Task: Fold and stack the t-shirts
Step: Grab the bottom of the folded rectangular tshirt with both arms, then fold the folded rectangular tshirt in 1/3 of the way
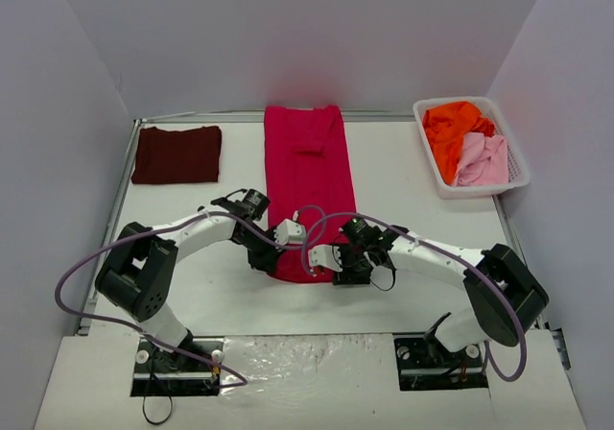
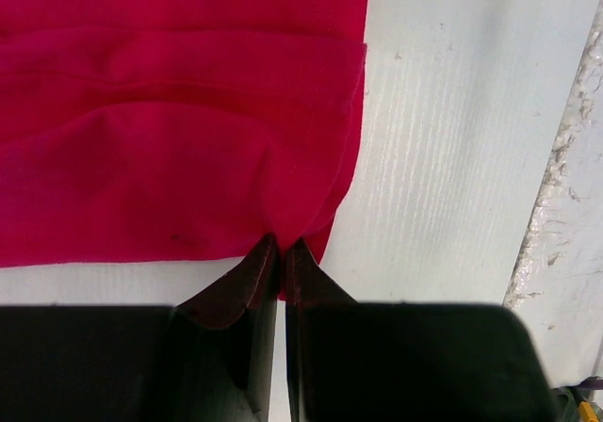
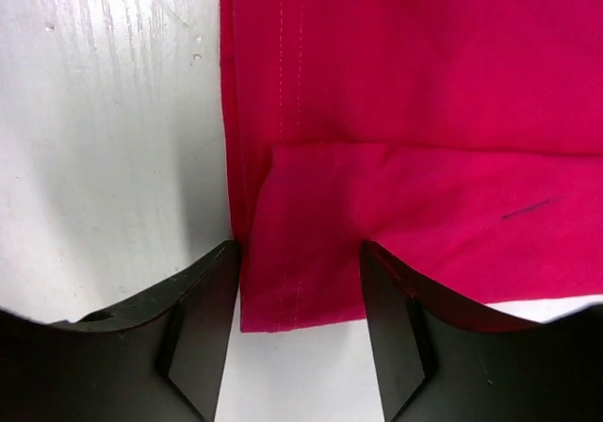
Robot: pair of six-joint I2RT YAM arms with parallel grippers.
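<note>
A bright crimson-red t-shirt (image 1: pixel 307 176) lies folded into a long strip down the middle of the table. My left gripper (image 1: pixel 272 257) is at its near left corner; in the left wrist view it (image 2: pixel 281 248) is shut, pinching the shirt's edge (image 2: pixel 188 139). My right gripper (image 1: pixel 331 262) is at the near right corner; in the right wrist view it (image 3: pixel 300 252) is open, its fingers (image 3: pixel 203 300) straddling the hem corner (image 3: pixel 311 252). A folded dark maroon t-shirt (image 1: pixel 177 154) lies at the back left. An orange t-shirt (image 1: pixel 456 128) and a pale pink t-shirt (image 1: pixel 483 159) sit crumpled in the basket.
The white mesh basket (image 1: pixel 426 140) stands at the back right. Grey walls close in the table on three sides. A purple cable (image 1: pixel 317 228) loops over the near end of the crimson shirt between the two wrists.
</note>
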